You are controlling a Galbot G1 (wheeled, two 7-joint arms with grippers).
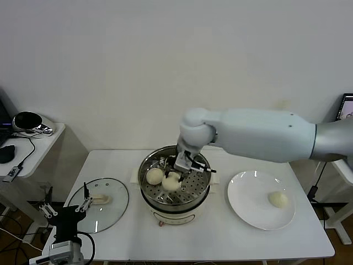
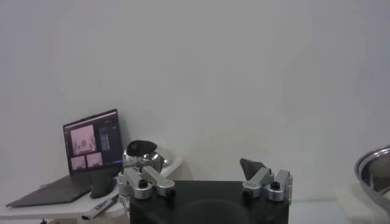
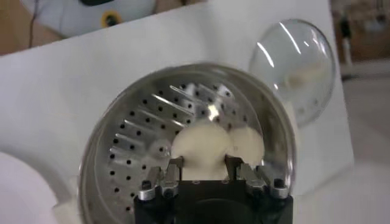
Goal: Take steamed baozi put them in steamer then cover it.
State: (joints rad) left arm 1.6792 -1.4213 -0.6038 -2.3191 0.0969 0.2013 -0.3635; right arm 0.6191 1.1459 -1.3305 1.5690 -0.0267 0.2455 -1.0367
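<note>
The steamer (image 1: 150, 193) stands mid-table, its perforated tray (image 3: 137, 143) bare on one side. My right gripper (image 1: 175, 174) reaches down into it, shut on a cream-white baozi (image 3: 203, 145), with a finger against each side of the bun, low over the tray. A second baozi (image 1: 154, 175) lies on the tray beside it, touching it in the right wrist view (image 3: 250, 141). A third baozi (image 1: 278, 199) lies on the white plate (image 1: 248, 207) to the right. The glass cover (image 1: 110, 218) lies flat on the table left of the steamer. My left gripper (image 1: 65, 208) is parked open by the front left corner.
A side table with a laptop (image 2: 88, 152) and a shiny helmet-like object (image 1: 27, 121) stands to the far left. The steamer's rim (image 2: 373, 173) shows at the edge of the left wrist view. A wall runs behind the table.
</note>
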